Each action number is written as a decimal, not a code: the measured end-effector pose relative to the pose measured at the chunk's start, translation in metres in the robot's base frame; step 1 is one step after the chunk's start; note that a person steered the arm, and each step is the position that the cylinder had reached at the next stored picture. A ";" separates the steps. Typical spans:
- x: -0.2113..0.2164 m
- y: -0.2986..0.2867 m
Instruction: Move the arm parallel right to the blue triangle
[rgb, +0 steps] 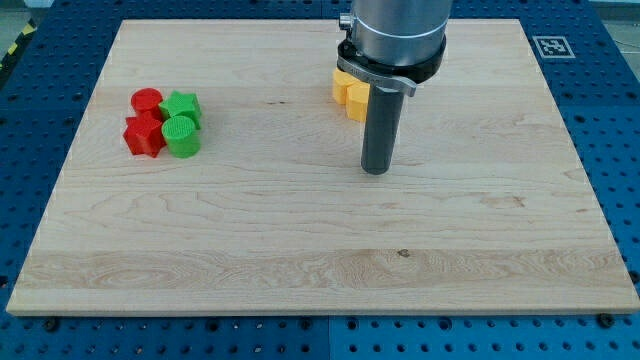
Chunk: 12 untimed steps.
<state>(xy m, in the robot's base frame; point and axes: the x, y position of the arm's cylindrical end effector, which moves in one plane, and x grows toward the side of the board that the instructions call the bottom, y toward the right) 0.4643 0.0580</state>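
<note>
No blue triangle shows in the camera view; it may be hidden behind the arm, I cannot tell. My tip (376, 170) rests on the wooden board (300, 230) a little right of centre. Yellow blocks (349, 91) lie just up and left of the tip, partly hidden by the rod and the arm's grey housing (393, 40). At the view's left sits a tight cluster: a red cylinder (146, 100), a red star-like block (143, 135), a green star-like block (183, 105) and a green cylinder (181, 136).
The board lies on a blue perforated table (610, 120). A black-and-white marker tag (551, 46) sits off the board's top right corner.
</note>
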 end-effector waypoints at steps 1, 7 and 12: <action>0.000 0.000; -0.010 0.079; -0.093 0.166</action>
<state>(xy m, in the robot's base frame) 0.3708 0.2241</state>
